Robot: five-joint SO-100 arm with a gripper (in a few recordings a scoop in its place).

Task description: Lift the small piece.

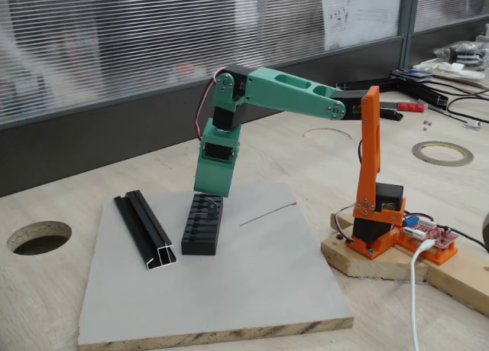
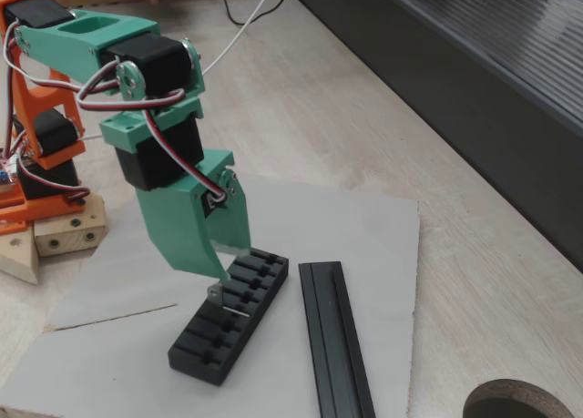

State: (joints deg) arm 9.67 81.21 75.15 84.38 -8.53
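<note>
Table (image 1: 252, 148) carries a grey board (image 2: 364, 236) as work surface. On it, the long black rail (image 2: 335, 336) lies at 9 o'clock of the black ribbed block (image 2: 228, 318), at an angle, apart. The tool (image 2: 221, 274) hangs tip-down over the block, I judge to close on the small piece (image 2: 216, 294), which sits on the ribs. Tool's fingers slightly apart, clamped on nothing. Piece's long axis: too small to tell.

The desk (image 1: 69, 198) is pale, matt wood with visible grain. On it lies a smooth grey board (image 1: 229, 282) with a raw chipboard edge. The ribbed block (image 2: 232, 313) is matt black, the rail (image 1: 145, 230) satin black with bright metal cut ends. The tool (image 2: 221, 277) is matt green plastic; the small piece (image 2: 217, 293) looks like silvery metal.
</note>
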